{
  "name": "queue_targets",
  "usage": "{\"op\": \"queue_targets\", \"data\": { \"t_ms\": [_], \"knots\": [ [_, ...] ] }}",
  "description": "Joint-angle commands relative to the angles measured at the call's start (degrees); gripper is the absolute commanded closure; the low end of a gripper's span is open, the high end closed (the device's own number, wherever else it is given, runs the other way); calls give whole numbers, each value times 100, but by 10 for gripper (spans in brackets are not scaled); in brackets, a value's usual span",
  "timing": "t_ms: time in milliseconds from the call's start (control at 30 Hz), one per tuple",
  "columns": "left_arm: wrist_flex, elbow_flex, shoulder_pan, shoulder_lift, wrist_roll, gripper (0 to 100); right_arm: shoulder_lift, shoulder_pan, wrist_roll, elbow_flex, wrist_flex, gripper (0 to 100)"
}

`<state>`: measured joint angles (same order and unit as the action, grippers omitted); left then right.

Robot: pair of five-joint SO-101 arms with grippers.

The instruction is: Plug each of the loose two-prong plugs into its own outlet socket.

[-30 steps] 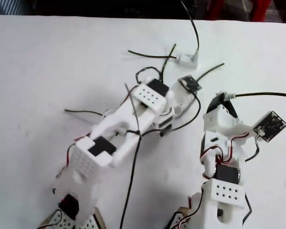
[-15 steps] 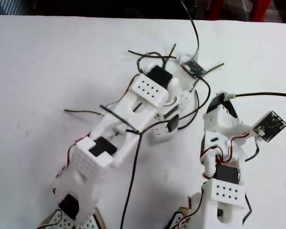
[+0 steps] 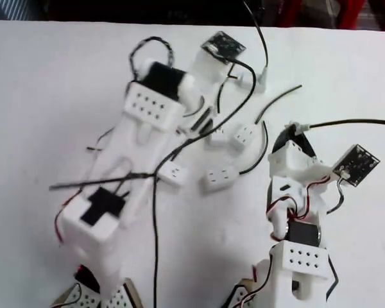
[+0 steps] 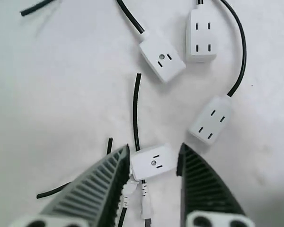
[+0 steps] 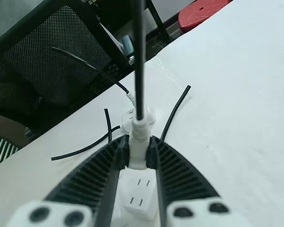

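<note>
My left gripper (image 4: 154, 150) is open just above the table, its jaws on either side of a small white socket block (image 4: 152, 162) without touching it. Three more white sockets lie beyond it: one single (image 4: 162, 57) and two doubles (image 4: 201, 35) (image 4: 210, 119), each with its own black cable. In the high view this gripper (image 3: 208, 127) hangs near the table's middle. My right gripper (image 5: 138, 141) is shut on a white two-prong plug (image 5: 138, 128) whose black cable runs straight up. A white double socket (image 5: 139, 197) lies right under it. In the high view the right gripper (image 3: 295, 140) is right of the sockets (image 3: 219, 175).
Loose black cable ends (image 3: 279, 96) lie around the sockets. Another white connector (image 3: 261, 78) with a cable sits near the far edge. A black mesh chair (image 5: 52, 61) and a red stool (image 5: 201, 9) stand beyond the table. The table's left part (image 3: 45, 96) is bare.
My left arm has swung back and to the left, uncovering the sockets in the middle of the table. The right arm has stayed in place, still holding its plug.
</note>
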<state>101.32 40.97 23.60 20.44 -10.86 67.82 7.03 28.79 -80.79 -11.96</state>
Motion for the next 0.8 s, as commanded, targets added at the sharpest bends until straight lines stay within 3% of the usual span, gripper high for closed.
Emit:
{"op": "queue_targets", "data": {
  "t_ms": [0, 167, 333, 567, 767],
  "knots": [
    [-88, -633, -57, -1209, 0, 896, 110, -303, -158, 70, 48, 981],
    [-879, -2374, -268, -2492, 0, 976, 110, -936, -580, 79, -321, 981],
    [-2242, -4774, -655, -4154, -396, 976, 110, -1622, -993, 79, -708, 981],
    [-4009, -7833, -1754, -6193, -466, 974, 101, -2264, -1477, 158, -1147, 981],
    [-4747, -9363, -2677, -7046, -756, 973, 101, -2466, -1512, 457, -1859, 982]
  ]
}}
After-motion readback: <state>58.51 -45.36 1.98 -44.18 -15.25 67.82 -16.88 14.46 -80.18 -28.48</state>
